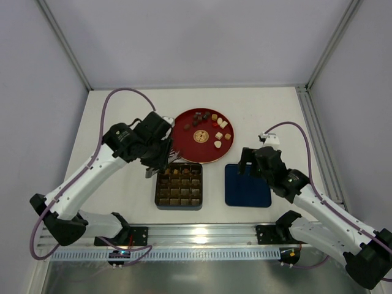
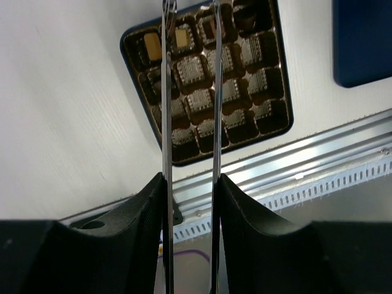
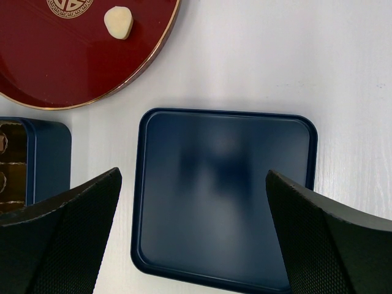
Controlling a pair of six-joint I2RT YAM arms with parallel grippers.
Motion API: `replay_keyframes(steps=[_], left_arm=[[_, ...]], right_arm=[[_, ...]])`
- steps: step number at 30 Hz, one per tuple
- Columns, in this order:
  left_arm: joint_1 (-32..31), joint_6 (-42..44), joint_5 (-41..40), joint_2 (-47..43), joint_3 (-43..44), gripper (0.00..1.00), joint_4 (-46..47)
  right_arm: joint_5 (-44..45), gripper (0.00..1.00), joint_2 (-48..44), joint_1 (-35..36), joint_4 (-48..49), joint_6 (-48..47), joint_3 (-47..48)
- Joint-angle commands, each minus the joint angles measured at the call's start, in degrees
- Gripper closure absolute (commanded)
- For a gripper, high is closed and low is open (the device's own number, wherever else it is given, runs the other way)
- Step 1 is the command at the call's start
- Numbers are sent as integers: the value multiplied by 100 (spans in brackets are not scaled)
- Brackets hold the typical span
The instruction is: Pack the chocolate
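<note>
Loose chocolate [image 1: 207,120], dark, cream and reddish pieces, lies on a round red plate [image 1: 184,146]. More chocolate [image 2: 199,101] fills only a few cells of the dark blue box [image 1: 157,191]; two cells at one corner hold tan pieces. My left gripper [image 1: 158,162] is shut on thin metal tongs [image 2: 165,110], whose blades reach over the box's far-left corner. The blade tips stand apart with nothing between them. My right gripper [image 3: 193,177] hangs open above the dark blue lid [image 3: 223,196], holding nothing. One cream piece [image 3: 119,22] shows in the right wrist view.
The lid [image 1: 247,185] lies flat to the right of the box, with the plate behind both. A metal rail [image 1: 202,236] runs along the table's near edge. White walls and frame posts enclose the table.
</note>
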Motion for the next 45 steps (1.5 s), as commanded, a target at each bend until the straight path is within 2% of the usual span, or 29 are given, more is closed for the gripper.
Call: replay_keyframes(steps=[1,12,16,21,45], left_arm=[[0,333,-165,540,542,61,336],[-9,614,345,2615,2448,62,767],[-114,579,459,3169,2871,59,881],[-176,553,459,3688,3083,60,951],[-308,535,240,4726,3584,60,1031]], right_arm=[[12,0,-96,24,147,-5,301],[55,0,-246,15,-2,-32,310],[73,0,-334,24,-38,-32,319],[108,0,-421,24,-134,-49,328],[161,0,-712,24,-354,-93,345]])
